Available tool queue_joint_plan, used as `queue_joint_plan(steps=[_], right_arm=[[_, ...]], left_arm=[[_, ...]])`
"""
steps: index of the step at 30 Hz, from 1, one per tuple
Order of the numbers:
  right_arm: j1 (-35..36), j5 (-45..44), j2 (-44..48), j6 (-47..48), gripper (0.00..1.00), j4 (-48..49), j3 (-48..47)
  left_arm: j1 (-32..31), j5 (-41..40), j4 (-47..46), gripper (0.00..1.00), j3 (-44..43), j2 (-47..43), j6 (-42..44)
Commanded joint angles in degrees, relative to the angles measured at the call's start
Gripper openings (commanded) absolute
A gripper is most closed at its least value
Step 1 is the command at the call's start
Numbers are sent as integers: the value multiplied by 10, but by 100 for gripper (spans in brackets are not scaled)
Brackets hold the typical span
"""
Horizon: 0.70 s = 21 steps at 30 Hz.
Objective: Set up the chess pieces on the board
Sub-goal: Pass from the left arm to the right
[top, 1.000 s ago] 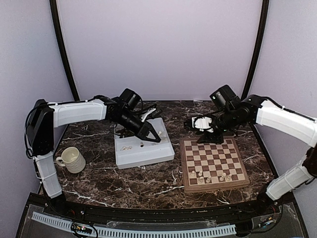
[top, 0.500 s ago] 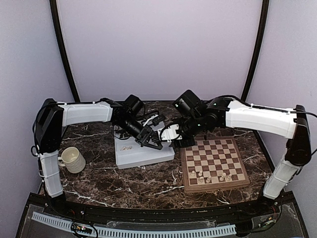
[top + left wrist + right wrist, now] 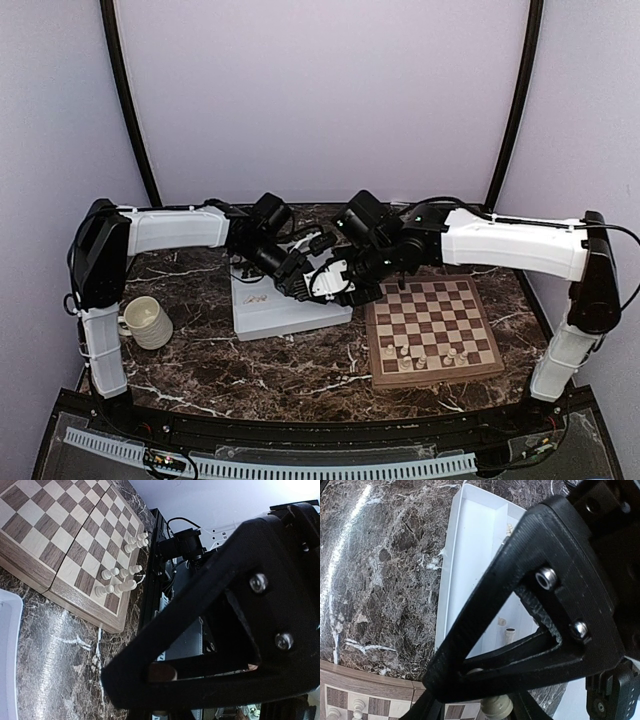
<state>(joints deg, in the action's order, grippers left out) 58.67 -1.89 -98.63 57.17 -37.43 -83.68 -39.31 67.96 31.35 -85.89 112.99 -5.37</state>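
On the dark marble table [image 3: 300,375], the square wooden chessboard with tan and brown checks [image 3: 432,320] lies with the white divided tray [image 3: 262,318] just left of it and the cream ribbed mug [image 3: 148,322] far left of it. Both tools meet just left of the board's far corner, above the tray. The left tool [image 3: 306,286] is clenched, and I cannot tell whether the right tool [image 3: 350,292] is released or gripping. Tiny cream-white chess pieces [image 3: 403,352] stand on the board's near rows.

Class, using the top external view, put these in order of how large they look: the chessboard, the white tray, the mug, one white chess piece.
1. chessboard and white tray: these look about alike, and the tray is partly hidden, so I leave them unranked.
2. mug.
3. white chess piece: plainly the smallest.
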Motion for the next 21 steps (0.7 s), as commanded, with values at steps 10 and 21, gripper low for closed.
queue_joint_plan(steps=[10,21], right_arm=[[14,-29,0,15,8,8,1],[-57,100,56,-131,1,11,16]], left_arm=[[-4,35,14,11,-4,4,6],[15,7,-38,28,4,-46,-22]])
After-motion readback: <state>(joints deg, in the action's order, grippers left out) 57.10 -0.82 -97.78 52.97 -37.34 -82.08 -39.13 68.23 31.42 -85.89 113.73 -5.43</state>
